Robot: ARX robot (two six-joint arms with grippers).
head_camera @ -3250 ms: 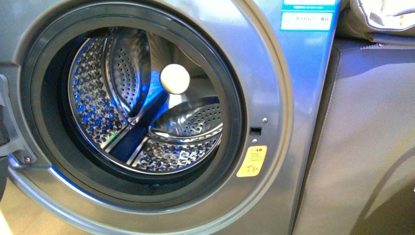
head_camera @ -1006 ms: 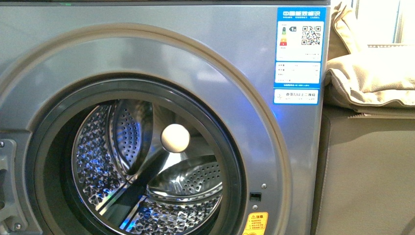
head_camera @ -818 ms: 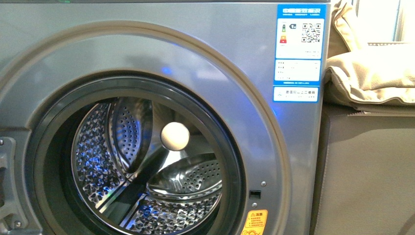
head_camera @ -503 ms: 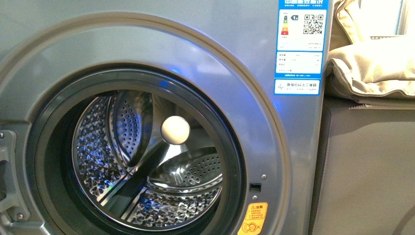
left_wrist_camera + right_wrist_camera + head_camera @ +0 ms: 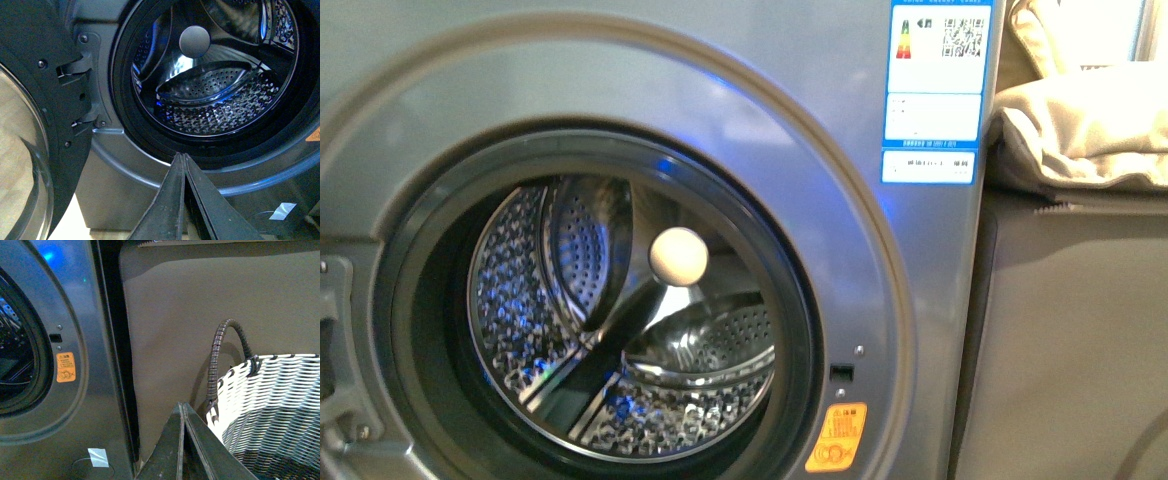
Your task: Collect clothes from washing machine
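A beige cushion (image 5: 1080,120) lies atop a grey-brown upholstered panel (image 5: 1070,340), with bright daylight behind it.

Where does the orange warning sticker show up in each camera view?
Front view: sticker at lower right of the porthole, on the washing machine front panel.
Left wrist view: only a sliver of it at the picture's right edge.
Right wrist view: sticker beside the door rim, left part of the picture.
Shared landmark: the small dark latch slot just above the sticker, seen in the front and right wrist views.
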